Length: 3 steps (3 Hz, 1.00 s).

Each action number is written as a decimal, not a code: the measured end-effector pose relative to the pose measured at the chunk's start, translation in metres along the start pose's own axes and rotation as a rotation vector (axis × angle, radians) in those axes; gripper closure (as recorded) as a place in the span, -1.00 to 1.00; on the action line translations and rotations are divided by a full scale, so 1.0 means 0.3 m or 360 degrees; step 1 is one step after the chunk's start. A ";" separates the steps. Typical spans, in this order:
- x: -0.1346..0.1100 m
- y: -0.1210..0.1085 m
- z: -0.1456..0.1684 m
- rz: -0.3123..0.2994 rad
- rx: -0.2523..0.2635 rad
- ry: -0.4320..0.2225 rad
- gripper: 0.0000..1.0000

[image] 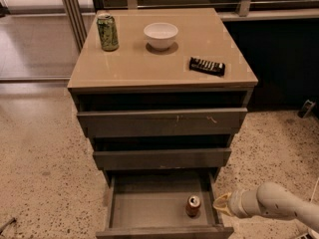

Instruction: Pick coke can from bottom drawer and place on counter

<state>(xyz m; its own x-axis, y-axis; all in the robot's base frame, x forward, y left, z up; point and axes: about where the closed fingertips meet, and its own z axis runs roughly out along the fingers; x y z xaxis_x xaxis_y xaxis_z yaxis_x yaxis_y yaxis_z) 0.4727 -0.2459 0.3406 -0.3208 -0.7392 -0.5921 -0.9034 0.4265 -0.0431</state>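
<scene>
Standing in the middle of the view, the grey drawer cabinet serves as the landmark, with speckled terrazzo floor to its left and right. On the cabinet's glossy beige counter, a tall green patterned can stands upright near the back left corner. A white bowl sits at the back middle of the top, apart from the can. Further right, nearer the cabinet's right edge, a dark flat bar-shaped packet with pale markings lies on the top. Below the counter, the top drawer and the middle drawer each stand slightly out from the cabinet. The bottom drawer is open much farther, so its shallow tray shows. The coke can, red-orange with a silver top, stands upright in the tray's front right part, close to the right wall. Just outside that wall, at the cabinet's lower right, the gripper hangs low beside the drawer, level with the coke can but not touching it. Whether the gripper is spread or pressed together cannot be told, and it holds nothing. The white arm runs from it to the right edge of the view.
</scene>
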 end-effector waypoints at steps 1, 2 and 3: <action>-0.001 0.005 0.001 -0.0001 -0.0004 0.0001 1.00; 0.030 0.013 0.036 -0.0053 -0.0020 -0.0005 1.00; 0.045 0.024 0.098 -0.0082 -0.0063 -0.0051 0.64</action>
<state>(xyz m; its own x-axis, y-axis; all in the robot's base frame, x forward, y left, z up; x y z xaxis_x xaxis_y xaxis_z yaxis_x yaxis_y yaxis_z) 0.4703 -0.2375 0.3088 -0.2647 -0.7423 -0.6155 -0.9294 0.3667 -0.0426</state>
